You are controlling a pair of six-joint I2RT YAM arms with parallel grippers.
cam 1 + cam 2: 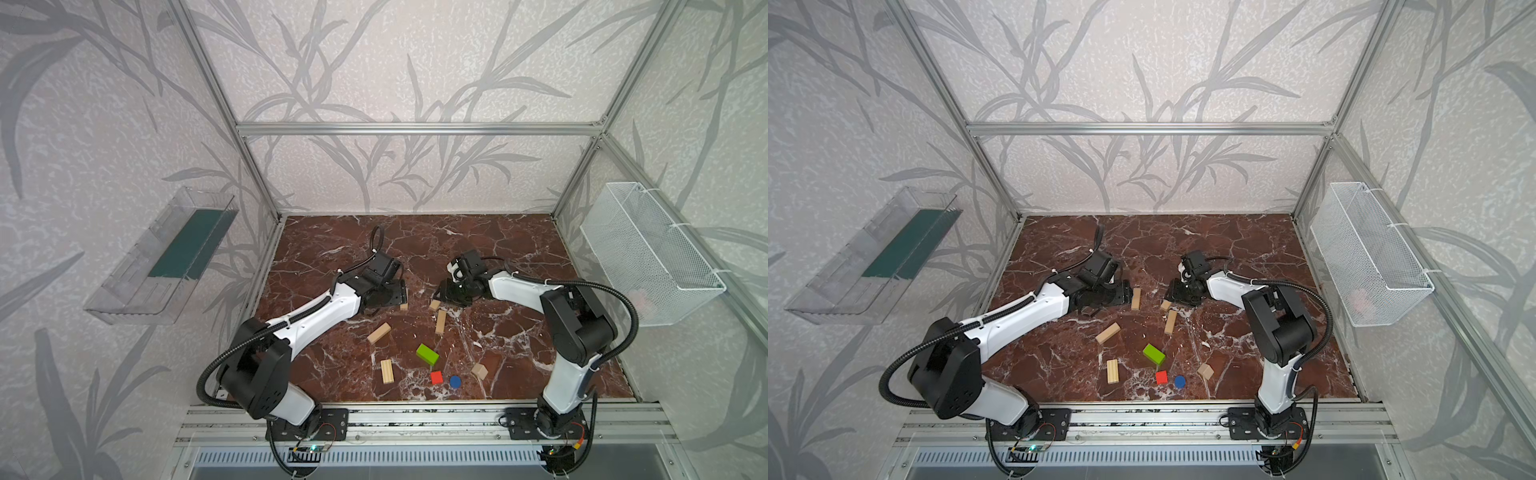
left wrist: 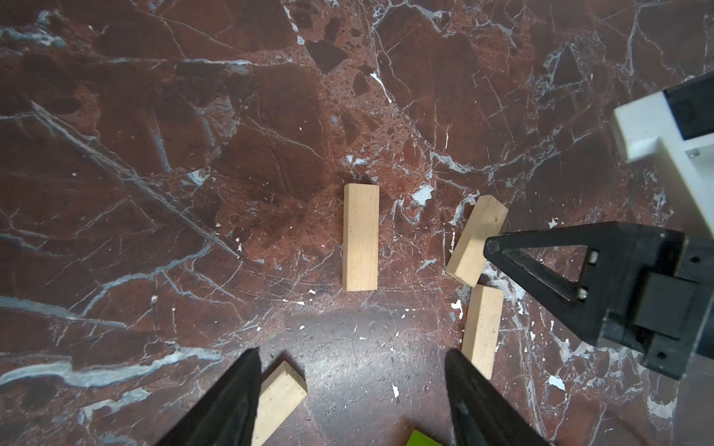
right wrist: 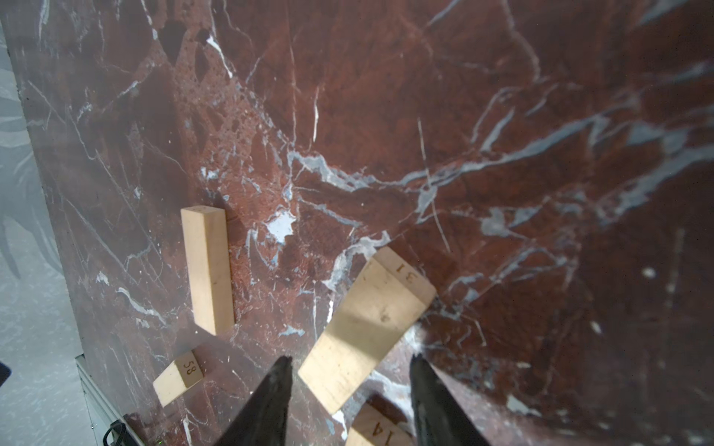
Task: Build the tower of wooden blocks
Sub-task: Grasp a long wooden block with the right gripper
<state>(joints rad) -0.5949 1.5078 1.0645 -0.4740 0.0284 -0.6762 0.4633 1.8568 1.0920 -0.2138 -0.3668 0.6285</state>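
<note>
The blocks lie scattered on the marble; no tower stands. My right gripper (image 3: 351, 365) is open, its fingertips either side of the near end of a light-wood plank (image 3: 367, 328), with a gap on each side. In a top view that gripper (image 1: 437, 297) hovers over the same plank (image 1: 434, 304). My left gripper (image 2: 351, 367) is open over bare marble, facing another plank (image 2: 360, 237); in a top view this plank (image 1: 1136, 299) lies just right of the gripper (image 1: 1127, 291). Nearer the front lie the green brick (image 1: 427, 354), red cube (image 1: 436, 377), blue disc (image 1: 455, 381) and peaked piece (image 1: 479, 370).
More planks lie at the centre (image 1: 440, 322), to its left (image 1: 379, 333) and near the front (image 1: 386, 371). A clear tray (image 1: 166, 257) hangs on the left wall and a white mesh basket (image 1: 648, 253) on the right. Aluminium frame posts edge the table.
</note>
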